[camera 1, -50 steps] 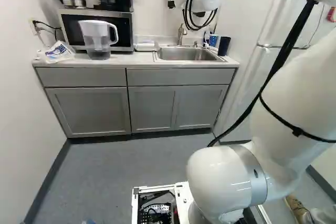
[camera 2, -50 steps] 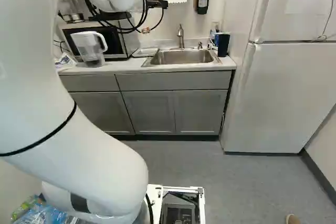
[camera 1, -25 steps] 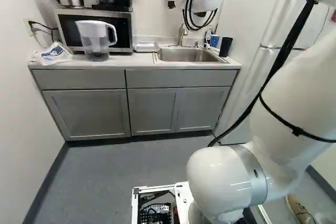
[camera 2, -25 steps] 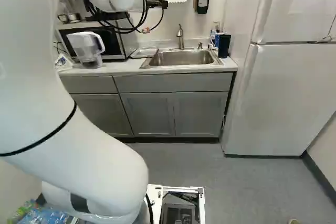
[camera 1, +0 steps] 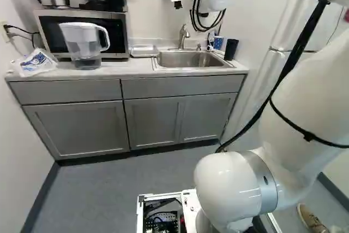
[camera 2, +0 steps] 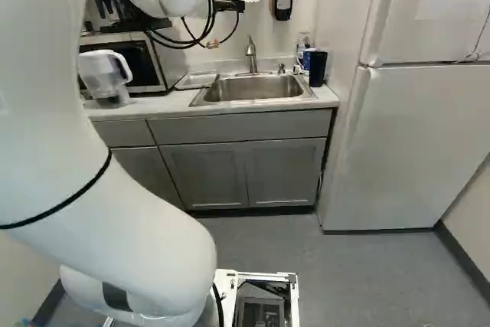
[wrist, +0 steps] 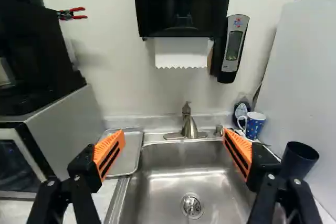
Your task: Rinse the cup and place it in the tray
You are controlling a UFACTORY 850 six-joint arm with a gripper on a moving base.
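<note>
1. Wrist view: fingers (wrist: 108, 153) spread wide, sink (wrist: 173, 179) ahead.
2. Blue/white mug (wrist: 255, 125) on ctr. (camera 1: 117, 68) nr. sink, btwn. faucet (wrist: 189, 127) & black tumbler (wrist: 297, 163).
3. Metal tray (wrist: 127, 156) btwn. sink & microwave (wrist: 71, 124).

A: Where did the tray (camera 2: 197, 80) lie?
B: Upper frame, on the counter (camera 2: 174, 103), just left of the sink (camera 2: 254, 89).
A: Dark cup (camera 2: 318, 69)?
B: Stood upright right of it, near the fridge (camera 2: 413, 143).
</note>
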